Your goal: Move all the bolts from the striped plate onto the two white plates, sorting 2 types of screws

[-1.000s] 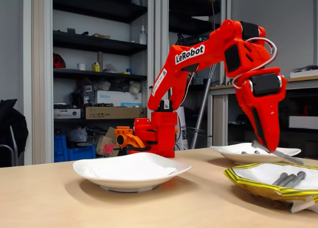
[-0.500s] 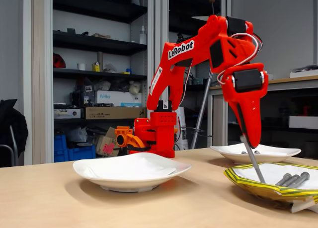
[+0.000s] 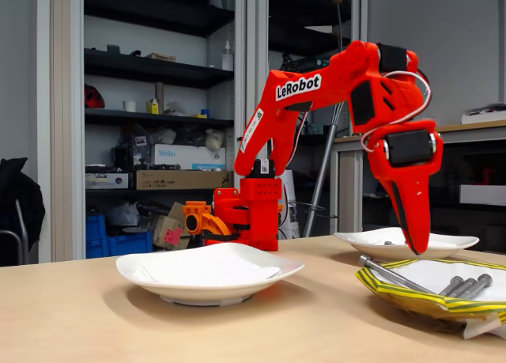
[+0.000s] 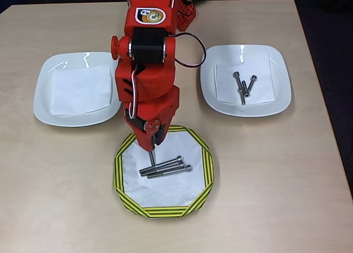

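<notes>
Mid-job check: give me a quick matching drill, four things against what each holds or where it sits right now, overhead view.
Things:
1. striped plate
2. left white plate
3. right white plate
4. pincer

States:
A. holds a few short bolts on a paper square
B. hangs over the upper edge of the yellow-rimmed plate, a long bolt at its tip
C. holds three long bolts side by side
D. holds a paper square, no bolts

Pairs: 1-C, 2-D, 3-A, 4-B

Red arm; yellow rim striped green-black on the striped plate; white plates; grey bolts.
</notes>
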`<action>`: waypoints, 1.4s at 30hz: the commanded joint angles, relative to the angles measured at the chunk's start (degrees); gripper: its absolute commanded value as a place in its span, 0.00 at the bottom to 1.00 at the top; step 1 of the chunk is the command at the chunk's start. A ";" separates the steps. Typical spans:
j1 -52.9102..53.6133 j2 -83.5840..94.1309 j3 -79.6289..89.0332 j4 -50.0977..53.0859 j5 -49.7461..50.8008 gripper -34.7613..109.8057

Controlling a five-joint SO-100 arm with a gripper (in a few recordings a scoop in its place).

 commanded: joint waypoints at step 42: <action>12.48 7.29 -2.37 10.81 11.34 0.24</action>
